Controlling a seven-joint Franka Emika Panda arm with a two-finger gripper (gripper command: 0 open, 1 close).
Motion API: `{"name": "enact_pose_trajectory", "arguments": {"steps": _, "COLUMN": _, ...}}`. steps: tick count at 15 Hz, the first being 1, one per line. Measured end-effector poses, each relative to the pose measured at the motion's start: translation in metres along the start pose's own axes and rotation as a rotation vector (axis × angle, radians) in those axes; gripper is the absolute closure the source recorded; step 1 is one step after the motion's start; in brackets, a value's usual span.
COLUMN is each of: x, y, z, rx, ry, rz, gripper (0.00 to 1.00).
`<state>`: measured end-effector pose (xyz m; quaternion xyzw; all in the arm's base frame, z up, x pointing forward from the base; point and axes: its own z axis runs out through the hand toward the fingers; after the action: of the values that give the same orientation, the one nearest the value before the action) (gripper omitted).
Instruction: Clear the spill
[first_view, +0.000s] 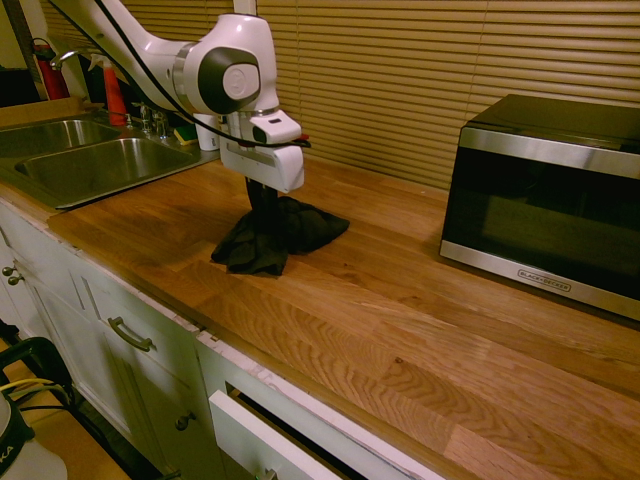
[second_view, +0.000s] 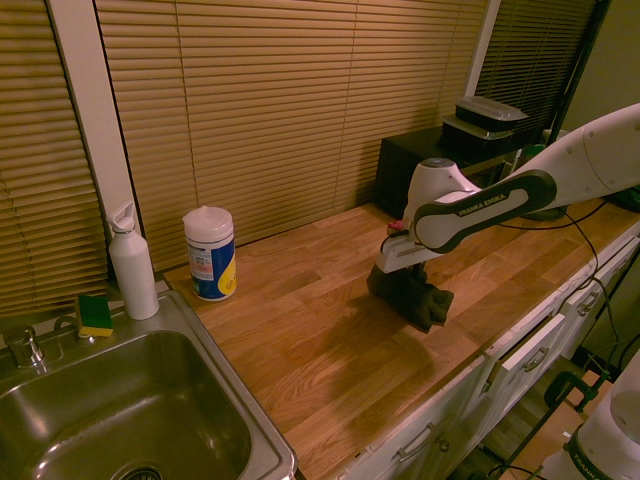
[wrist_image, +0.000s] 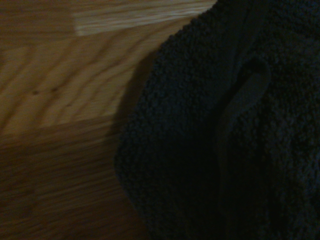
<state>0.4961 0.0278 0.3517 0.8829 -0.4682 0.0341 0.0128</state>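
First exterior view: the tool (first_view: 264, 200) pinches the rag (first_view: 250, 244), bunched beneath it on the tabletop (first_view: 370, 330). Whether two dark specks (wrist_image: 45, 91) near the tool are the spill, I cannot tell.

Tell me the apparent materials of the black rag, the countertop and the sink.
Rag: probably terry cloth, matte; the wrist view shows a nubbly, looped surface and a soft folded hem.
Countertop: wood or a wood-look laminate, low sheen; grain runs along joined strips.
Sink: likely stainless steel, brushed; grey with soft, blurred highlights.
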Motion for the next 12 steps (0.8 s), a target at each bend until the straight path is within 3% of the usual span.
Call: {"name": "enact_pose_trajectory", "arguments": {"steps": 12, "x": -0.155, "y": -0.124, "z": -0.019, "rx": -0.056, "ry": 0.074, "rz": -0.187, "gripper": 1.00}}
